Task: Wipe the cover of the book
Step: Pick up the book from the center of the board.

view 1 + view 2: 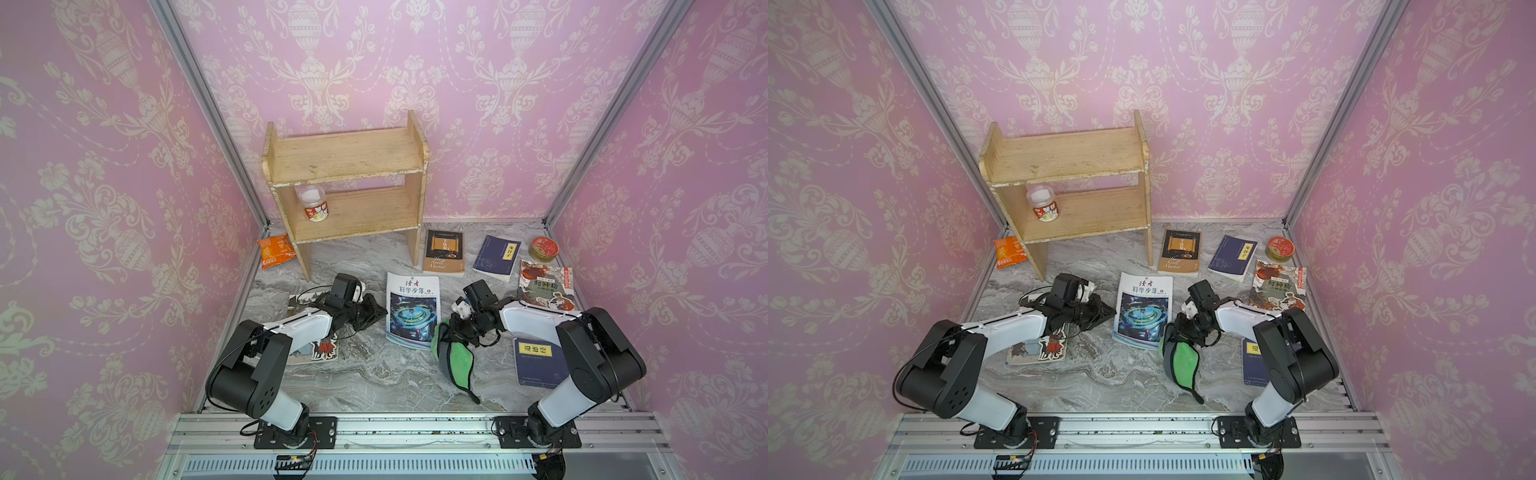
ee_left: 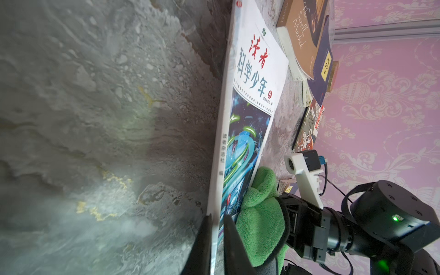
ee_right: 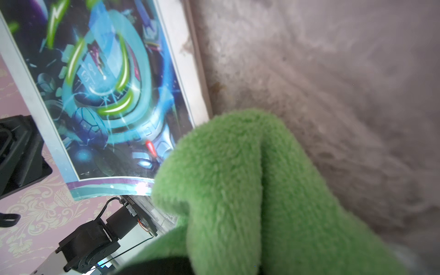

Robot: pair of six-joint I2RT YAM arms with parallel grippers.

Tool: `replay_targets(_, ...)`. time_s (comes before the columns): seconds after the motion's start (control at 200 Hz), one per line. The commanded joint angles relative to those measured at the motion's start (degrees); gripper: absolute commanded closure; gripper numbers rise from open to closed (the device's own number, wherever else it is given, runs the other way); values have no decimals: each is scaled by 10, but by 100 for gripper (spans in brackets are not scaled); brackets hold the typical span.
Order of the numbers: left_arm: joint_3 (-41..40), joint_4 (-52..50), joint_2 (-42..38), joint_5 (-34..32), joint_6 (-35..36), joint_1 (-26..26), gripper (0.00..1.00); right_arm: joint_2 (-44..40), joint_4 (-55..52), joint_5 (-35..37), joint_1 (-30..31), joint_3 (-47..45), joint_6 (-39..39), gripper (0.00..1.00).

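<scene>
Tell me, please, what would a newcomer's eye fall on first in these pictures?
First the pink patterned wallpaper on all walls, then the bright magazine lying in the middle of the marble table between the two arms. The right gripper holds a green cloth at the magazine's near right corner, while the left gripper is shut on its left edge. Behind stands a wooden shelf with a jar on its lower board.

Pink wallpaper [image 1: 519, 62] with pale flower and vase shapes covers three walls. A small wooden shelf [image 1: 345, 158] with two boards stands at the back wall. A grey marble table top [image 1: 374, 374] spreads out in front of the shelf. Silver metal posts [image 1: 199, 104] go up the corners on both sides of the shelf.
</scene>
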Motion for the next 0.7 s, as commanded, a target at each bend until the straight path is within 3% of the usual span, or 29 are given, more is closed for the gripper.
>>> replay_targets(0.0, 12, -7, -4, 30, 6, 0, 90, 31, -5, 6, 2, 10, -14, 100)
replay_targets(0.135, 12, -18, 5, 19, 10, -1, 75, 38, 2, 4, 2, 10, -15, 100)
replay_targets(0.25, 13, -11, 21, 22, 9, -4, 74, 38, 7, 3, 2, 6, -15, 100)
replay_targets(0.39, 13, 4, 36, 29, 4, -11, 83, 39, 9, 3, 2, 5, -15, 100)
replay_targets(0.6, 33, 11, 52, 32, 7, -14, 87, 41, 6, -5, 2, 18, -16, 100)
replay_targets(0.691, 30, 25, 57, 40, 0, -18, 96, 41, 3, -9, 2, 24, -17, 100)
